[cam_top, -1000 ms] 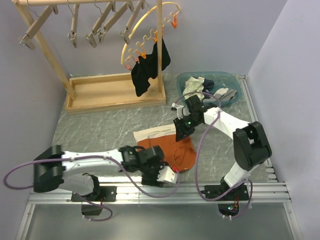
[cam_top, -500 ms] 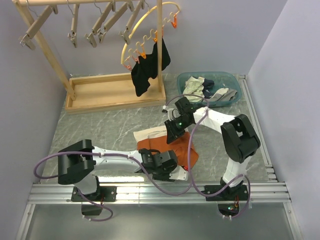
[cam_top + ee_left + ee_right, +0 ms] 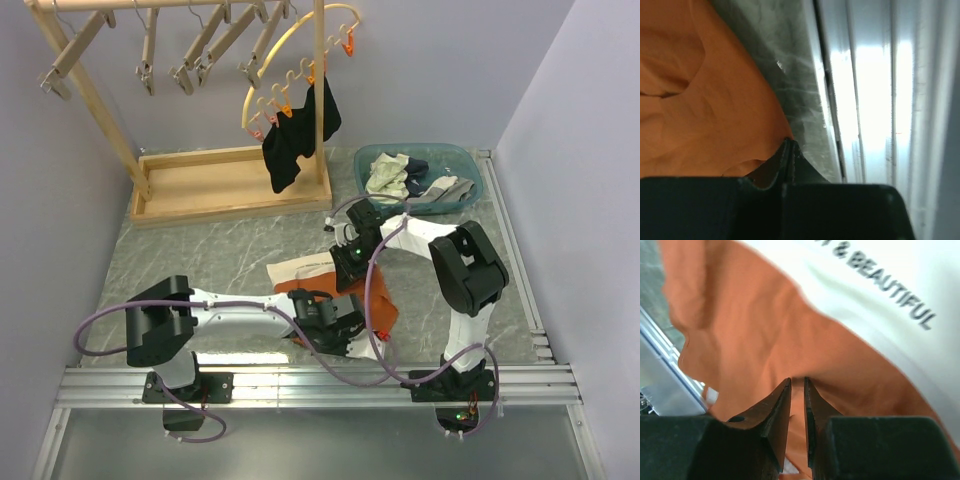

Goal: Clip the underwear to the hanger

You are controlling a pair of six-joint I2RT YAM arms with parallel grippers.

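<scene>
With the underwear (image 3: 386, 305) by the surface's (image 3: 200, 260) near edge, your left claw (image 3: 789, 145) closed at its hem and your right claw (image 3: 797, 382) nearly closed, grip impossible to tell, a thin pinch could slip on lifting.

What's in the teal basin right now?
Cream, grey and dark clothes lie piled in the basin; its floor and anything under the pile are covered.
</scene>
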